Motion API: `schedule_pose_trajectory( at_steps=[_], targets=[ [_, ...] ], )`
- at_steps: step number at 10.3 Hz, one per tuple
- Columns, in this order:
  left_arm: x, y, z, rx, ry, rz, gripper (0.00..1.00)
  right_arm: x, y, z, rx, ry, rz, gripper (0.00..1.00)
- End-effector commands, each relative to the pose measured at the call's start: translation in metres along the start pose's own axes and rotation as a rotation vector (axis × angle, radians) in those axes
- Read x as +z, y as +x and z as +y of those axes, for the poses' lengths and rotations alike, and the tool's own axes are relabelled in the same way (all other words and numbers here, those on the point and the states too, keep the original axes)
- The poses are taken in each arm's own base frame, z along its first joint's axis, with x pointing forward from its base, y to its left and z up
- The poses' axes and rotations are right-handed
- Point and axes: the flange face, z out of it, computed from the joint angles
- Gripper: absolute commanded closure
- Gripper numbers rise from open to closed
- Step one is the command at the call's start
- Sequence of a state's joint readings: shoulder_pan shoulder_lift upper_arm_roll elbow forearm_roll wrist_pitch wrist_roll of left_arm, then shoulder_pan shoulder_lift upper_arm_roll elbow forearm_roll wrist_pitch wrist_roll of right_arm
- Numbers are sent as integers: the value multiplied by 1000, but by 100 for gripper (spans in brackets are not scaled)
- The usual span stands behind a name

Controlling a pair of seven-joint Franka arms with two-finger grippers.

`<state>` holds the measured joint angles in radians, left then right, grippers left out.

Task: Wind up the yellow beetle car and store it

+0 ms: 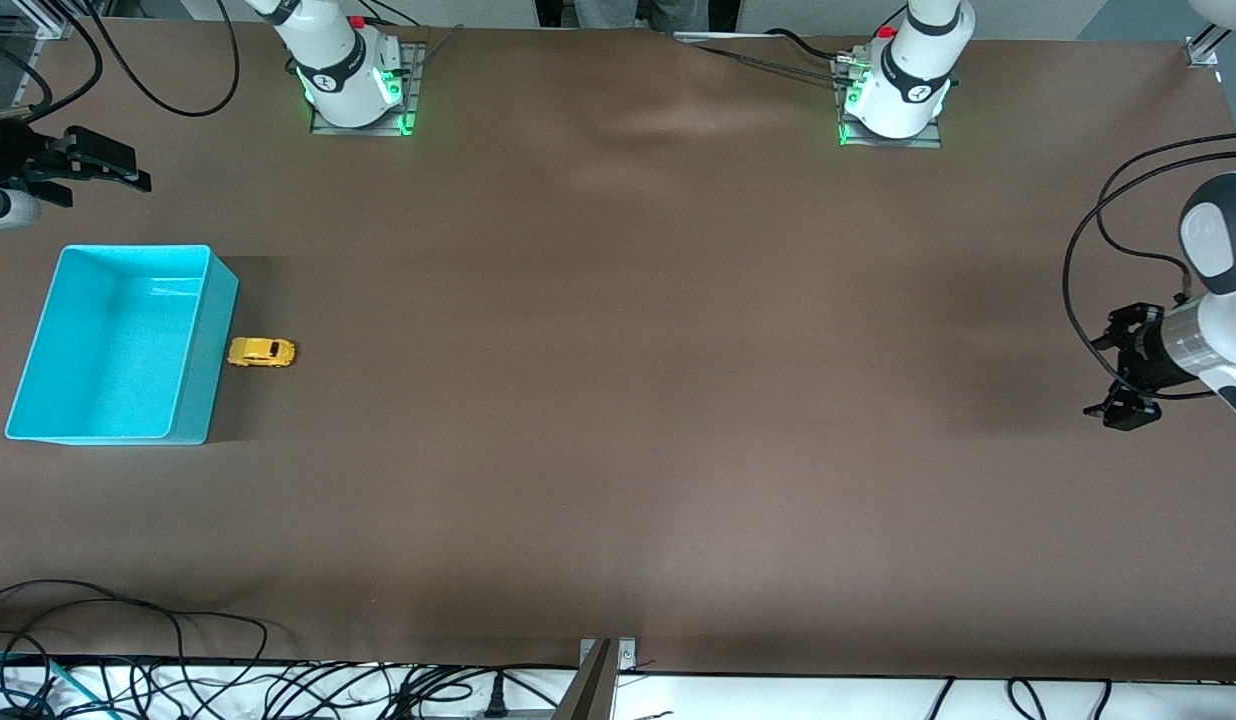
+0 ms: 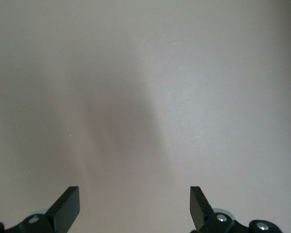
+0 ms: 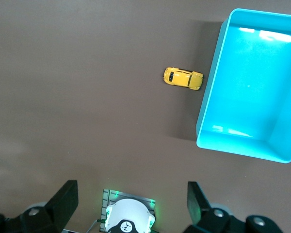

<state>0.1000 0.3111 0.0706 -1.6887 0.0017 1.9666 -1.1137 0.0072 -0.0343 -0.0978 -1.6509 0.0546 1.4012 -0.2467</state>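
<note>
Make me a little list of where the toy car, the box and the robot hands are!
yellow beetle car: on the table, beside the bin's wall, outside it
turquoise bin: empty, at the right arm's end of the table
table: brown
left gripper: open, over bare table at the left arm's end
right gripper: open, holding nothing, past the bin's top corner

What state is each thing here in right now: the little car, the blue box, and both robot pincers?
Small yellow beetle toy car: on its wheels on the table, beside the bin, not held.
Turquoise plastic bin: upright, empty.
Left pincer: open, holding nothing, above bare table.
Right pincer: open, holding nothing, at the right arm's end of the table.
</note>
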Motion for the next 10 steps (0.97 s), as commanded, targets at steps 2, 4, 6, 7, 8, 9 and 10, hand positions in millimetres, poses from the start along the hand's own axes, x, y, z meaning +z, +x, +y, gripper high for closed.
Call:
schedule_pose_trajectory(
  at_steps=[2, 4, 6, 7, 8, 9, 10],
  targets=[
    [-50, 2, 0, 349, 39, -51, 0, -1, 6, 5, -7, -13, -7, 0],
    [-78, -4, 1, 499, 48, -61, 0, 7, 16, 11, -26, -11, -6, 0],
    [-90, -13, 1, 620, 36, -58, 0, 31, 35, 18, -107, -29, 34, 0],
    [-119, -20, 3, 638, -9, -29, 0, 41, 34, 17, -118, -36, 59, 0],
    [-140, -29, 5, 659, -21, -18, 0, 53, 36, 6, -140, -35, 46, 0],
    [-160, -31, 2, 683, -28, -21, 0, 64, 40, -1, -152, -38, 41, 0],
    [-178, -36, 2, 804, -43, -13, 0, 89, 42, 3, -141, -38, 39, 0]
  ],
)
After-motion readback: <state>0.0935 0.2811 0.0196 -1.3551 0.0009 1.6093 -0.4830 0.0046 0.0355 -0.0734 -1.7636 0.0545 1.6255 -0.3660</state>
